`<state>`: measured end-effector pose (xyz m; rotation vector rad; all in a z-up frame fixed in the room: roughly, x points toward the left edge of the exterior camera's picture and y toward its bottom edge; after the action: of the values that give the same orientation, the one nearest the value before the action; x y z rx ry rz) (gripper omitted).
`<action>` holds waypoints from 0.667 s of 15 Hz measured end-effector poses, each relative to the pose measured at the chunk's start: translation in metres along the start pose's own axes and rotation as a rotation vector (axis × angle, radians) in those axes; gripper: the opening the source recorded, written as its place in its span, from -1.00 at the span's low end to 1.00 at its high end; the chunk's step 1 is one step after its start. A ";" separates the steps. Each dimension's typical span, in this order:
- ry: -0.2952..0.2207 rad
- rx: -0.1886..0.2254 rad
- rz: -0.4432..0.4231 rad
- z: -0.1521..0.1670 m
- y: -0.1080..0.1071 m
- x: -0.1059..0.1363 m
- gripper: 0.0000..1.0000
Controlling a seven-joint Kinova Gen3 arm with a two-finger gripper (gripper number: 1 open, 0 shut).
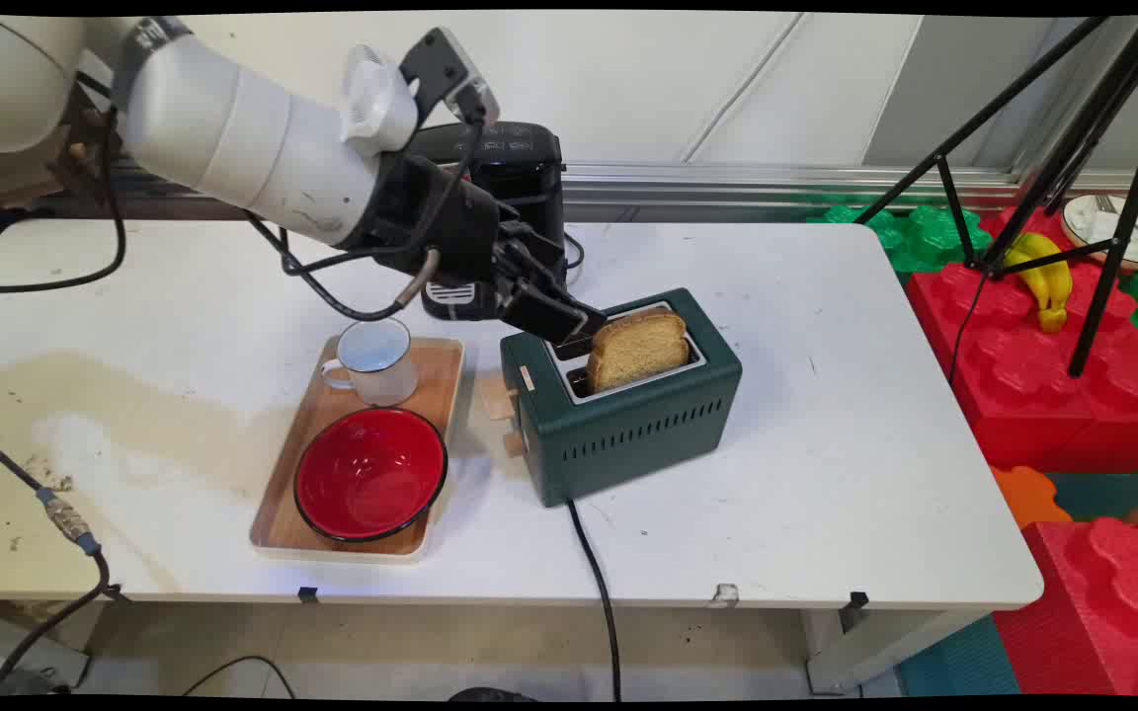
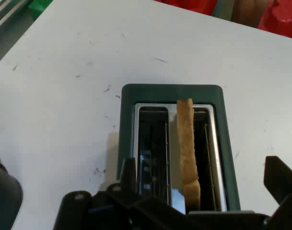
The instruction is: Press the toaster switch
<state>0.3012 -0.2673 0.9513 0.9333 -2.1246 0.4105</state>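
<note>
Hand view: hand (image 2: 203, 184) spread wide over green toaster (image 2: 172, 143), straddling upright toast slice (image 2: 186, 143); bare table (image 2: 64, 96) all around.

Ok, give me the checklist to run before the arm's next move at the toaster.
1. End effector open: ok, spread wide.
2. Bread slice lined up inside that opening: ok in the hand view.
3. Slice upright, top above the toaster: ok.
4. Second slot empty: ok.
5. End effector clear of the toaster's top rim: cannot tell, very close in the main view.
6. Tray with mug and red bowl apart from the toaster: ok.
</note>
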 end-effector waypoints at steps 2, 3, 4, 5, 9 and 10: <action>-0.006 0.004 -0.004 -0.008 0.002 -0.003 1.00; -0.010 0.004 -0.007 -0.013 0.003 -0.005 1.00; -0.016 0.002 -0.010 -0.019 0.004 -0.009 1.00; -0.022 0.000 -0.014 -0.026 0.004 -0.013 1.00; -0.055 -0.018 0.007 -0.045 0.001 -0.033 1.00; -0.061 -0.023 0.019 -0.048 -0.001 -0.039 1.00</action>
<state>0.3443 -0.2231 0.9538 0.9241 -2.1905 0.3707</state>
